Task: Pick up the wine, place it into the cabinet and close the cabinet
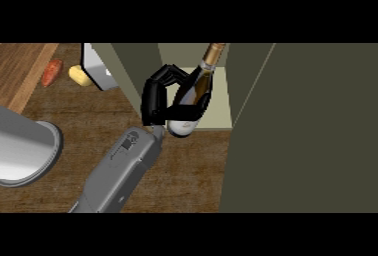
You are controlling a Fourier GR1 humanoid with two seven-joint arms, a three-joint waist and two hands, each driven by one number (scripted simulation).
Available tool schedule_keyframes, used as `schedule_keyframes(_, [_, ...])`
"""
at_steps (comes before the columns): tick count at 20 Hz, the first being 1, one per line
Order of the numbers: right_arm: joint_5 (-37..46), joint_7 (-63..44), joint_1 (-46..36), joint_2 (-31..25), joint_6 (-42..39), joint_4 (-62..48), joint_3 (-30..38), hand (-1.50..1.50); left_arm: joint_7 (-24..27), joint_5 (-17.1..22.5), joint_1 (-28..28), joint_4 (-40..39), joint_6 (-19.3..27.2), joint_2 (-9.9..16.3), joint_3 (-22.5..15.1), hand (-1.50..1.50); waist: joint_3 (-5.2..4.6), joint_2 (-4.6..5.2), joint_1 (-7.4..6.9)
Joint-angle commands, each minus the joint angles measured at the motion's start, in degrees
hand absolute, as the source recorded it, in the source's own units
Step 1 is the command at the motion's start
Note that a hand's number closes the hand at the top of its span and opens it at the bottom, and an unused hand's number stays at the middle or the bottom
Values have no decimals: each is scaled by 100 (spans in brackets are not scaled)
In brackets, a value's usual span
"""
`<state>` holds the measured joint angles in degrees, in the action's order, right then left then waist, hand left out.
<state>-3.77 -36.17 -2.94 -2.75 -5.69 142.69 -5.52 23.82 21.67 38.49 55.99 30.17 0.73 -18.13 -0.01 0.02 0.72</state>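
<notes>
Hand: the left hand point(159, 97) reached up from the lower edge on a grey forearm point(122, 170); its black fingers point(168, 75) curled round the wine, the thumb side hidden behind the bottle.
Wine: the wine point(193, 95) was a dark bottle with a gold foil neck, held in that hand and tilted, neck pointing up and to the right, rounded base lowest.
Wine position: the base hung at the front edge of the cabinet shelf, over the lip; the neck and most of the body lay inside the opening. Whether the base touched the shelf could not be told.
Cabinet: the cabinet point(144, 65) stood open, its pale shelf point(220, 112) showing just right of the bottle.
Door: the door point(303, 130) was a wide dark olive panel filling the right side of the view, swung outward.
Counter: the counter point(184, 175) was brown wood grain.
Other things: a grey rounded shape point(26, 150) sat at the left edge, what it was could not be told; a carrot point(52, 72) and a potato point(80, 75) lay near each other at upper left, well apart from the hand.
Right hand: it showed nowhere.
</notes>
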Motion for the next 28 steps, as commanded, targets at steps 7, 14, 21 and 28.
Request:
schedule_keyframes(7, [-424,-198,24,12,-2,441,123,-150,243,316,1046,-1623,-317,-72,509,150,1,24,75])
schedule_keyframes(14, [-728,-25,466,-26,-235,552,254,-150,583,361,1380,-2426,-564,-73,737,150,2,23,76])
schedule_keyframes(21, [-601,64,214,48,-166,358,292,-150,1230,267,1911,-3203,-676,189,1155,150,2,49,121])
schedule_keyframes(28, [-348,-297,-122,124,-27,357,-39,-150,1643,235,2484,-3916,-355,-9,1411,150,-4,69,165])
